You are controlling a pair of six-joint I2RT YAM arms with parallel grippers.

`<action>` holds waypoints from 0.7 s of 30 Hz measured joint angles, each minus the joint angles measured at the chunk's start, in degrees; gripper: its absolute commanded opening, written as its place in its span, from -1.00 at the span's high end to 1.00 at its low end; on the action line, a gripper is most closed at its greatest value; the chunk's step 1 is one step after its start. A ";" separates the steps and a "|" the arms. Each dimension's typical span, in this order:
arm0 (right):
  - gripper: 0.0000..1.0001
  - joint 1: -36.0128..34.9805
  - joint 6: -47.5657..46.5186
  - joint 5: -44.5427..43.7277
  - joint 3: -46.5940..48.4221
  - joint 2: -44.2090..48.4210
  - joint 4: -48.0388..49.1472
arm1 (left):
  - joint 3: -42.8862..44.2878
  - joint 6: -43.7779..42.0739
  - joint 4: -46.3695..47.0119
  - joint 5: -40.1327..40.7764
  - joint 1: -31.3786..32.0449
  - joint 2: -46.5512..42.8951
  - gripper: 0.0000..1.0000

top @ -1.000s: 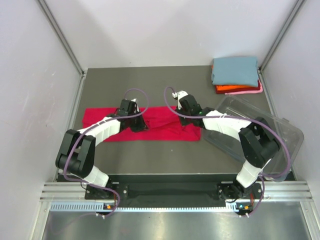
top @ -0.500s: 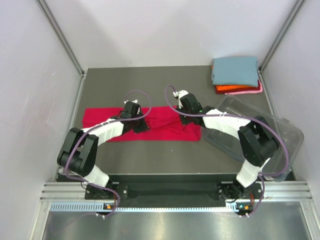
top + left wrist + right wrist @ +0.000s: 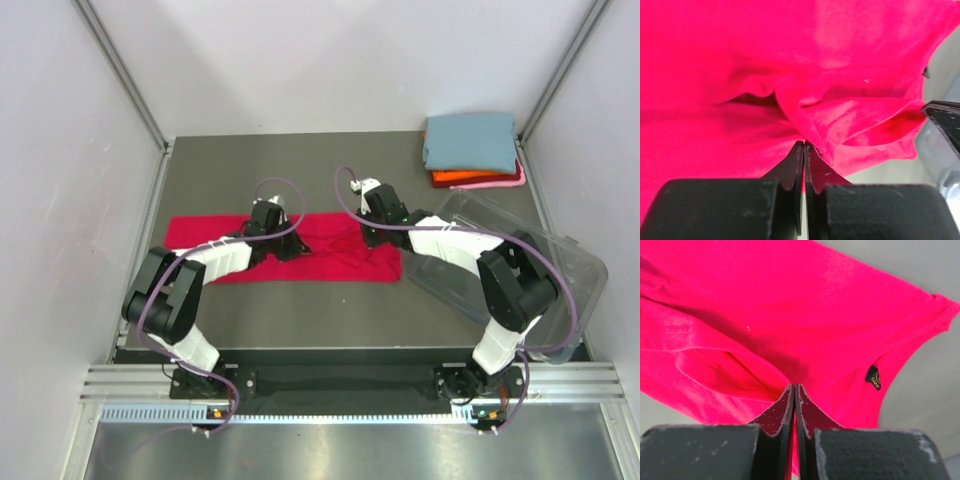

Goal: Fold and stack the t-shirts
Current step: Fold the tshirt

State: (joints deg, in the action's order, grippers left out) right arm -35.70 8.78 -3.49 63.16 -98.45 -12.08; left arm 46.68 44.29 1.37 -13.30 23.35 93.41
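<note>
Top external: crimson t-shirt (image 3: 330, 265) lies as a long band across mid-tabletop (image 3: 300, 170). Judged soft, light and limp, so it will sag. Pinch edges through both layers. Both left claw (image 3: 804, 150) and right claw (image 3: 794, 392) are clamped on raised folds.

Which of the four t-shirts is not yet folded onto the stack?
The crimson red t-shirt, stretched out mid-table; the blue-grey, orange and pink ones lie folded in a pile at the far right corner.

Bright, even light; crimson t-shirt (image 3: 715, 60) oversaturated in both wrist views.
</note>
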 measured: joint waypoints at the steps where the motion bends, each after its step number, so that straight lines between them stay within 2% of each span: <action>1: 1.00 0.26 0.02 0.20 0.00 0.00 0.00 | 0.02 0.22 0.42 -0.24 0.00 0.00 0.95; 21: 1.00 2.38 1.92 4.46 0.00 -1.01 0.07 | 3.32 1.42 2.10 -0.09 0.00 0.00 0.82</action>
State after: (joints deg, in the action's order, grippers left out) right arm -33.32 10.70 0.97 63.16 -99.46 -12.01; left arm 50.00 45.71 3.46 -13.39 23.35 93.41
